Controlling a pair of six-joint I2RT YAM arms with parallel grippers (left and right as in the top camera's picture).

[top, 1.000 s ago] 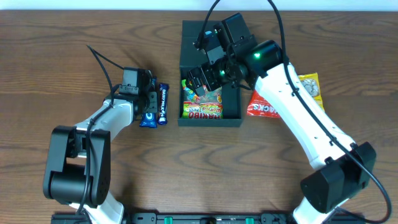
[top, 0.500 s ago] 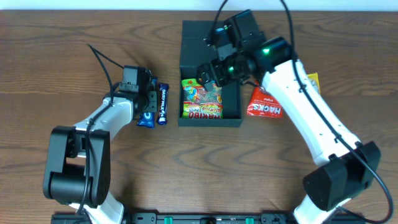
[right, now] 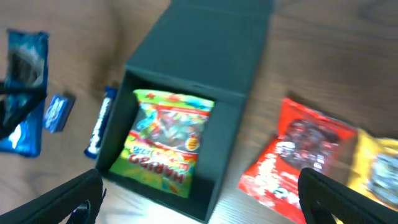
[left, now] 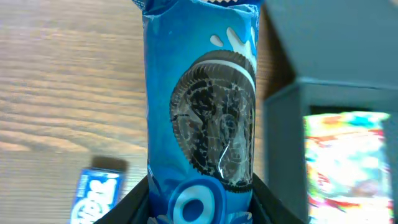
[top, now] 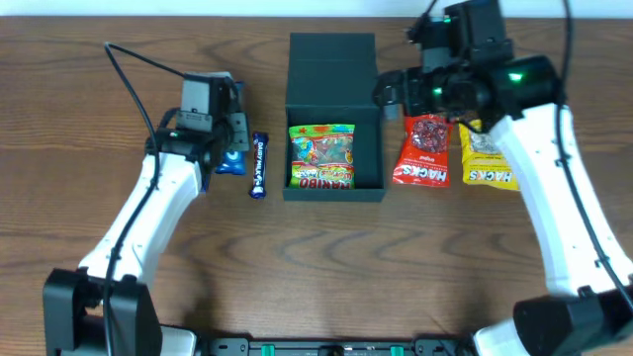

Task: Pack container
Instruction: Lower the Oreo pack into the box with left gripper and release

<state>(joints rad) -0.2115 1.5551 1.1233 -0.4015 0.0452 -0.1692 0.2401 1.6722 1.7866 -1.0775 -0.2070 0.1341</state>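
Looking down on a brown wood-grain worktop [top: 297, 267]. Dead centre and up toward 12 o'clock, finding the dark teal-green matte square container [top: 333, 194], open, with its attached lid [top: 331, 64] flipped back flat at 12. Inside, spotting a green-and-red glossy gummy bag [top: 321, 156], lying flat and pushed to the 9 o'clock wall, leaving a bare strip of floor at 3.

Over at 9 o'clock of the container, catching the left claw [left: 199, 208] clamped on a blue glossy biscuit packet [left: 202, 112] printed with a dark sandwich cookie. Gripped around its middle, broad printed face toward the wrist camera. Cannot tell whether lifted clear of the worktop. Between that packet and the container, seeing a slim dark-blue chocolate bar [top: 259, 165] lying on the wood, long axis 12 to 6, apart from the container wall.

Swinging to 3 o'clock: a red crinkly sweet packet [top: 422, 153] just beside the container's right wall, and a yellow packet [top: 485, 158] of the same kind right next to it at its 3.

Picking out the right claw [right: 202, 202] near the container's 2 o'clock corner, over the top end of the red packet. Spread wide and gripping nothing, with the open container and both packets in its camera's view.
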